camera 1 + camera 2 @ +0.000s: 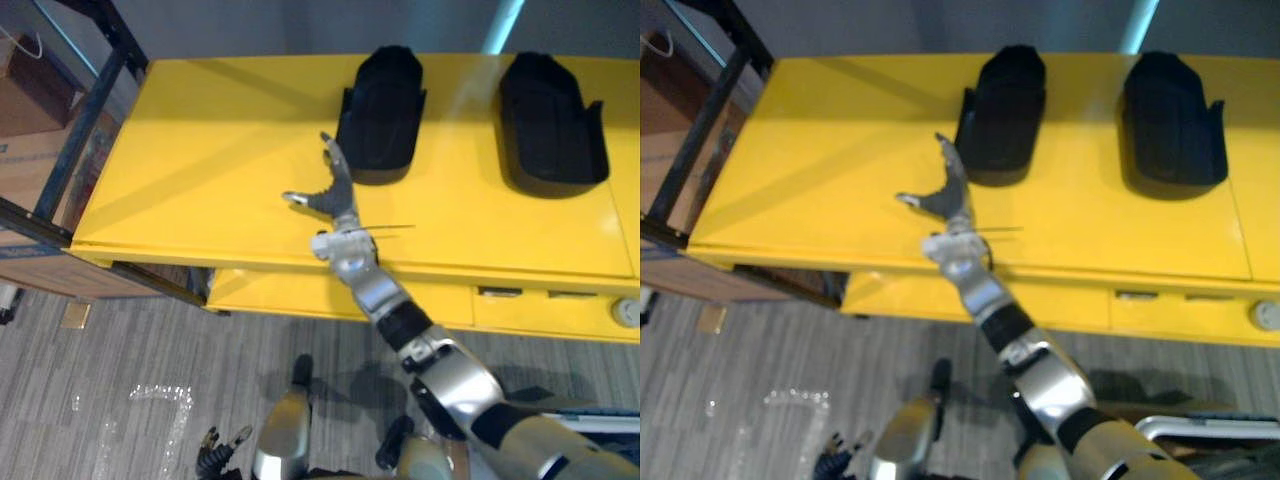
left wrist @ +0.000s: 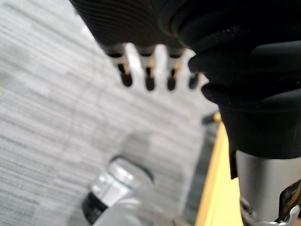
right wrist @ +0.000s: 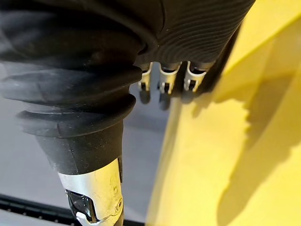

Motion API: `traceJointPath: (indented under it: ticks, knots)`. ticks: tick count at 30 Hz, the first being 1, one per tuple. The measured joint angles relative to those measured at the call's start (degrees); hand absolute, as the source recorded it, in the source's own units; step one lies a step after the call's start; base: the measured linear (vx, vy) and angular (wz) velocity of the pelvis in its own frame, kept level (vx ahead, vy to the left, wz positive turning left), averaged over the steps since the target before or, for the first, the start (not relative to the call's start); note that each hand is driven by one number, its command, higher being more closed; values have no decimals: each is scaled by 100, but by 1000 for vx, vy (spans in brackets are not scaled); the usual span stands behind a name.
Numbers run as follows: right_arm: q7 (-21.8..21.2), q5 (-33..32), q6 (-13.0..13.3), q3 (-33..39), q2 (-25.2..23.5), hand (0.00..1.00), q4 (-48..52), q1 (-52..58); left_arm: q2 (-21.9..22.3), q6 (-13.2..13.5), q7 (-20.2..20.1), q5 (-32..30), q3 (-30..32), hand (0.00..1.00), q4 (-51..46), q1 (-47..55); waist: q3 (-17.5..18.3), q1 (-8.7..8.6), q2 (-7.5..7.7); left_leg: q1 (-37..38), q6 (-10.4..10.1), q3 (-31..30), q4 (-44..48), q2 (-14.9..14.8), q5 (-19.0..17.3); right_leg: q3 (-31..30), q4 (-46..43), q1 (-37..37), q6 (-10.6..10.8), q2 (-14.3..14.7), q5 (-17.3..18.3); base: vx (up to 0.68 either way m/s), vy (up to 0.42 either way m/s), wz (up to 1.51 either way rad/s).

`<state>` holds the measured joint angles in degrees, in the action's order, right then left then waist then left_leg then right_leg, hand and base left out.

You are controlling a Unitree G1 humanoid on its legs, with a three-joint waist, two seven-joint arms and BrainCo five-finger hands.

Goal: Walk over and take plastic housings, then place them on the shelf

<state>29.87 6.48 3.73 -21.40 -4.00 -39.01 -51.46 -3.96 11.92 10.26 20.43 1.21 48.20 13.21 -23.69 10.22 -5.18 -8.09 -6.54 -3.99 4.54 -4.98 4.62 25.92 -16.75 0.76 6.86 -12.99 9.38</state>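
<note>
Two housings sit near the far edge of the tabletop, the right hand spread wide over bare room beside one, the left hand loose above the floor.

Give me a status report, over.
Right hand open over the table, beside the left housing. Left hand open, low over the floor. Right housing untouched. Path clear.

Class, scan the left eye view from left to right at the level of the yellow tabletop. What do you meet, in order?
dark shelf frame → right hand, open over the yellow table → first black plastic housing → second black plastic housing
</note>
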Motion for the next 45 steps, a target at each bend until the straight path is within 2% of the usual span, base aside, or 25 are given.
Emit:
traceJointPath:
  ticks: [10, 19, 28, 30, 31, 34, 36, 39, 41, 45]
  knots:
    - [44, -3, 19, 100, 7, 0, -19, -56, 0, 13, -7, 3, -18, 0, 3, -26, -7, -4, -13, 8, 7, 45, 8, -9, -14, -65, -23, -25, -2, -2, 1, -5, -2, -1]
    - [252, -9, -5, 120, 32, 0, -40, -56, 0, 6, -4, 2, -24, 0, 2, -26, -7, -9, -15, 10, 8, 108, 3, -24, -15, -101, -18, -58, -1, 2, -3, -3, -5, -2]
    - [240, -8, 0, 118, 51, 0, -44, -56, 0, 6, 6, 3, -29, 0, 3, -27, -7, -15, -15, 25, 9, 138, -9, -32, -15, -133, 26, -47, 11, 13, -21, -1, -1, 0]
    - [106, -8, 51, 114, 53, 0, -56, -56, 0, 6, 7, 3, -30, 0, 3, -27, -7, -16, -15, 36, 9, 143, -16, -34, -15, -136, 42, -36, 13, 18, -28, 0, 0, 0]
    - [52, -8, 85, 110, 53, 0, -67, -55, 0, 6, 7, 3, -30, 0, 3, -27, -7, -15, -15, 45, 9, 143, -19, -35, -15, -135, 48, -26, 14, 19, -29, 0, 0, 0]
    - [-406, -11, 429, 7, 53, 0, -95, -43, 0, 5, 10, -3, -29, 0, 13, -26, -6, -7, -14, 160, 7, 149, -76, -36, -16, -124, 132, 105, 24, 35, -41, 2, -7, -1]
    - [-839, -7, 829, -420, 48, 0, 4, -42, 0, 9, 19, -27, -23, 0, 18, -33, 4, -11, -13, 203, -13, 167, -109, -67, -32, -122, 271, 173, 12, 93, -93, 11, -32, -5]
    - [-1190, -8, 1089, -1072, 10, 0, 317, -35, -1, 14, 90, -77, 7, 0, 35, -37, 20, -9, 8, 258, -33, 175, -213, -147, -25, -101, 540, 314, 0, 232, -226, 43, -49, -3]
    - [-1356, -5, 1218, -1382, -125, 0, 739, 96, -2, 22, 187, -142, 41, 0, 104, -36, 145, 2, 97, 319, -56, 183, -326, -179, -9, -95, 763, 418, 4, 314, -302, 89, -63, 0]
    - [-1573, -185, 1388, -1445, -300, 0, 1576, 494, -2, 53, 359, -301, 304, 0, 263, 2, 633, -8, 409, 520, -77, 394, -596, -225, 5, -205, 1208, 569, 10, 424, -442, 113, -38, -19]
